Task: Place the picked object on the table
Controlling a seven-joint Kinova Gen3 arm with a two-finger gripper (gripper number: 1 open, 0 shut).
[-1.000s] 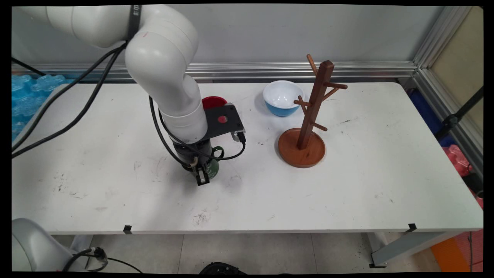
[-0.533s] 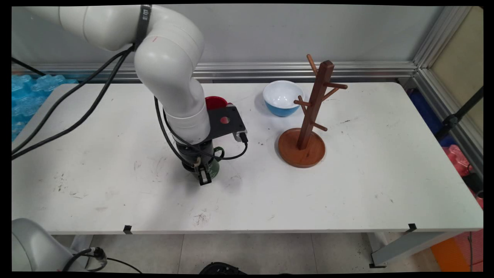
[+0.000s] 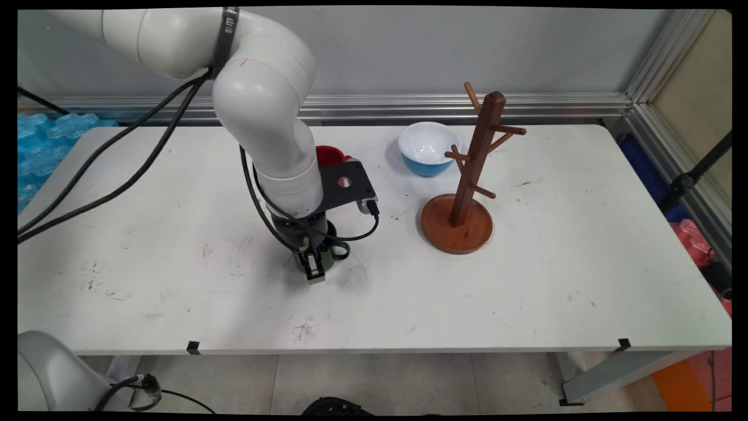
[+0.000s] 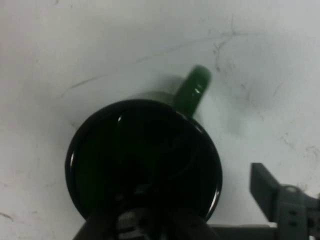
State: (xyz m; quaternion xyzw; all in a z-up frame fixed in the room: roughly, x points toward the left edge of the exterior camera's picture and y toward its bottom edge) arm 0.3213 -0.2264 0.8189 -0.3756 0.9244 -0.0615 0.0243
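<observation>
The gripper (image 3: pixel 314 264) is lowered over a green mug (image 3: pixel 328 258) on the tabletop (image 3: pixel 526 280), left of centre. From the hand camera, one finger (image 4: pixel 277 200) stands outside the rim at the mug's side while the other goes down into the dark interior, so the jaws straddle the wall; they are open and do not press on it. The mug's handle (image 4: pixel 192 92) points right, toward a wooden mug tree (image 3: pixel 467 175) standing well apart. A red cup (image 3: pixel 328 155) sits just behind the arm. Farther right, near the far edge, is a blue bowl (image 3: pixel 426 149) with a white inside, just left of the tree.
</observation>
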